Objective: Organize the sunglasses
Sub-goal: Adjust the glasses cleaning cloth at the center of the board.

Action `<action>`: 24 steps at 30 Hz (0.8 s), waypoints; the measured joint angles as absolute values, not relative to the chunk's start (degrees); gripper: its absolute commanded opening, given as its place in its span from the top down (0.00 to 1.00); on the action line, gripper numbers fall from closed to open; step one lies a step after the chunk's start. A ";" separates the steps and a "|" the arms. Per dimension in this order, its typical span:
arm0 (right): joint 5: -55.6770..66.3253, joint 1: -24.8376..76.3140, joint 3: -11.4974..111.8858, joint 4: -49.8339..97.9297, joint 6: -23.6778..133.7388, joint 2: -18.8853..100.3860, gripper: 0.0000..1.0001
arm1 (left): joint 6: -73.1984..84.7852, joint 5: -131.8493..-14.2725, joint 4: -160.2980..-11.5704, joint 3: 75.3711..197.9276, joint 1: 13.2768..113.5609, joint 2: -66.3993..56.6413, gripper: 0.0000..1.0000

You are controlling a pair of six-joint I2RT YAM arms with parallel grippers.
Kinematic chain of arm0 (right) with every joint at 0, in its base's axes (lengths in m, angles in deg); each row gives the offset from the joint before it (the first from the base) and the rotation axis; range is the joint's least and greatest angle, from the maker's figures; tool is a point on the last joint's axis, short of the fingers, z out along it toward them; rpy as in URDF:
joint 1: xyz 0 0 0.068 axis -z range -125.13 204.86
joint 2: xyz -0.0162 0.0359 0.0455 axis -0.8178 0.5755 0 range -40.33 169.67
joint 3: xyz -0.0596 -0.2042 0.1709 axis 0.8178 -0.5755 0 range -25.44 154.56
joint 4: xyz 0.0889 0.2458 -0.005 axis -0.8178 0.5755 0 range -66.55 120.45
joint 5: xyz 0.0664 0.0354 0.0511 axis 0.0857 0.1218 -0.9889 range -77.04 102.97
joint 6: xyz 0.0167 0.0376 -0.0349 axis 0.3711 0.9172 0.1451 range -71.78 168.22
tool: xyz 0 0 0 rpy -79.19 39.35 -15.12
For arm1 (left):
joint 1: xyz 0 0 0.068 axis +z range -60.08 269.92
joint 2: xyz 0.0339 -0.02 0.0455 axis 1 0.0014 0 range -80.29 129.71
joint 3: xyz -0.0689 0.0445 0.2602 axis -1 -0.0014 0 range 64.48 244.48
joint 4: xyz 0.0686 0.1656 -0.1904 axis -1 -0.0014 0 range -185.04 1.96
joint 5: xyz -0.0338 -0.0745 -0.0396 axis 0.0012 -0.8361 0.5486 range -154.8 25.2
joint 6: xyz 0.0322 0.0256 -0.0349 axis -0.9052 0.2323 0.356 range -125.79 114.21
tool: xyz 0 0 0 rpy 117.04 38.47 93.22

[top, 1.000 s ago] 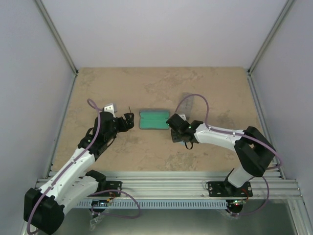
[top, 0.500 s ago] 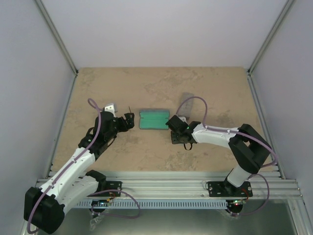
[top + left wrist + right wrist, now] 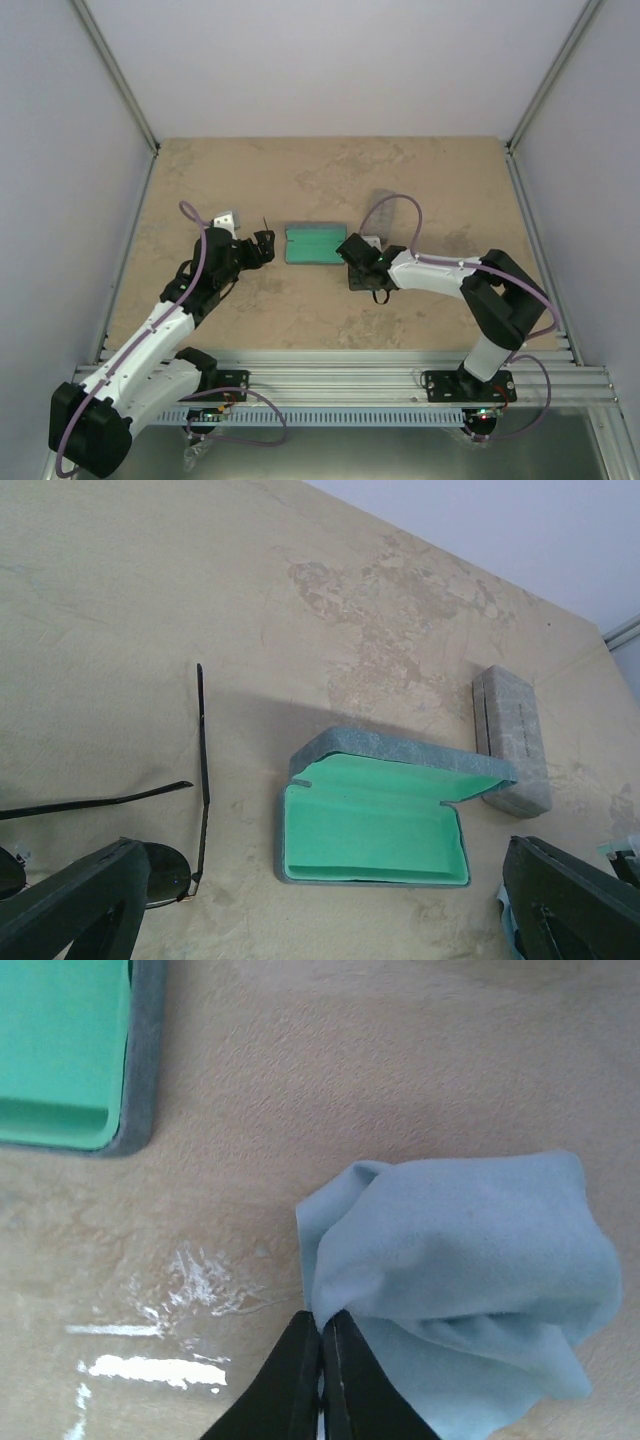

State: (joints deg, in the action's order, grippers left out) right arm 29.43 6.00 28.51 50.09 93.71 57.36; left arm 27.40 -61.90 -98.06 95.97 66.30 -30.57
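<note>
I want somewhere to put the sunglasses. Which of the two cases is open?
The case with the green lining, its lid raised; the grey case behind it is closed.

The open case (image 3: pixel 316 245) is lying at the middle of the table (image 3: pixel 450 170). The sunglasses (image 3: pixel 168 870) are lying just to its left, apart from it, with one temple reaching toward the far side. The closed case (image 3: pixel 385 203) is sitting behind and to the right of the open case, just beside its far right corner. The cloth (image 3: pixel 460 1280) is pinched in my right gripper, to the right of the open case, nearer the front edge and apart from it.
</note>
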 measured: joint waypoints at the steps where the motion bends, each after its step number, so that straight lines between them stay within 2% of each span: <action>1: 29.52 6.00 28.67 50.04 93.71 57.34 0.99 | 27.40 -61.90 -98.06 95.97 66.30 -30.64 0.01; 8: 24.56 6.11 28.84 49.67 89.54 52.99 0.99 | 27.43 -62.12 -97.91 95.97 66.30 -30.70 0.01; 20: -8.03 6.27 28.21 40.84 83.09 44.84 0.99 | 27.69 -65.60 -96.31 94.37 66.30 -30.70 0.01; 24: -14.91 6.62 26.18 37.34 83.11 41.71 1.00 | 27.69 -67.13 -96.07 93.93 66.30 -30.62 0.01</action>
